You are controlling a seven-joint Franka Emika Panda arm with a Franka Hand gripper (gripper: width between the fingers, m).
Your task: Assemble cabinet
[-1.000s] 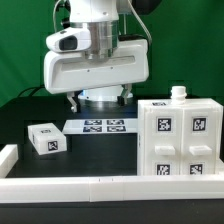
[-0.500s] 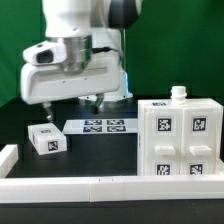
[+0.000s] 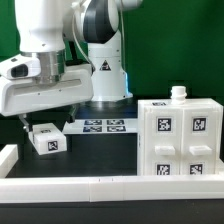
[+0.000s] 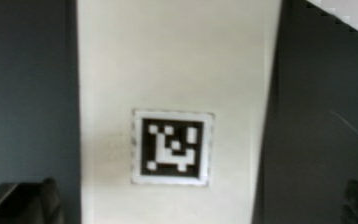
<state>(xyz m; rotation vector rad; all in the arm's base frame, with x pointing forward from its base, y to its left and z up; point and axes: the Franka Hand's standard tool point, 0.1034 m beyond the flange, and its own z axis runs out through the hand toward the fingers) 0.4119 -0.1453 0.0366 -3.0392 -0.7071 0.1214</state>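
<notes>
The small white block [image 3: 45, 140] lies on the worktop [image 3: 110, 155] just beside the marker board [image 3: 104, 125], on the exterior view's left of it. The cabinet body [image 3: 180, 140] stands at the marker board's other side. The pincer [image 4: 194, 200] hangs over the block with its jaws wide, and the wrist view shows a dark finger off each long side. To grasp well, I judge it should centre the block between the fingers, descend straight, and close only once both fingers are below the top edge, so the block is not nudged askew.
</notes>
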